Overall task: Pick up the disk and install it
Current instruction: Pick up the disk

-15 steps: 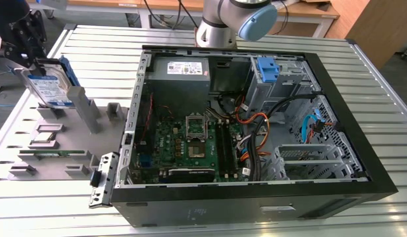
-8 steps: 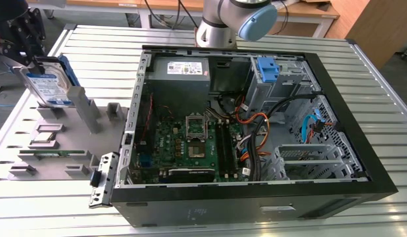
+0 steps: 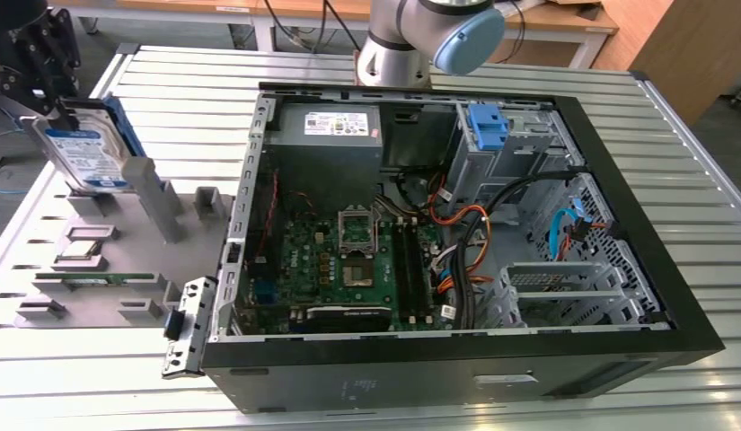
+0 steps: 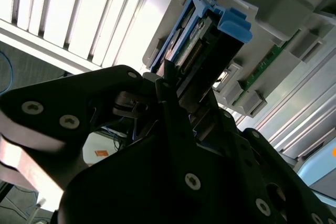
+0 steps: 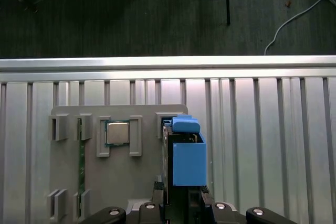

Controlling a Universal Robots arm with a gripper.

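Slatted metal bench (image 3: 179,67) holds an open computer case (image 3: 466,359) with a gray parts tray (image 3: 101,310) beside it. Outside the case, at that tray, the claw (image 4: 178,90) is clenched on the upright disk (image 3: 83,148).

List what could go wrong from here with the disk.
The disk stands on end in the gray fixture beside its posts; a skewed lift could snag the blue carrier. Cables sprawl across the open case next to the drive cage, so they might foul the disk going in.
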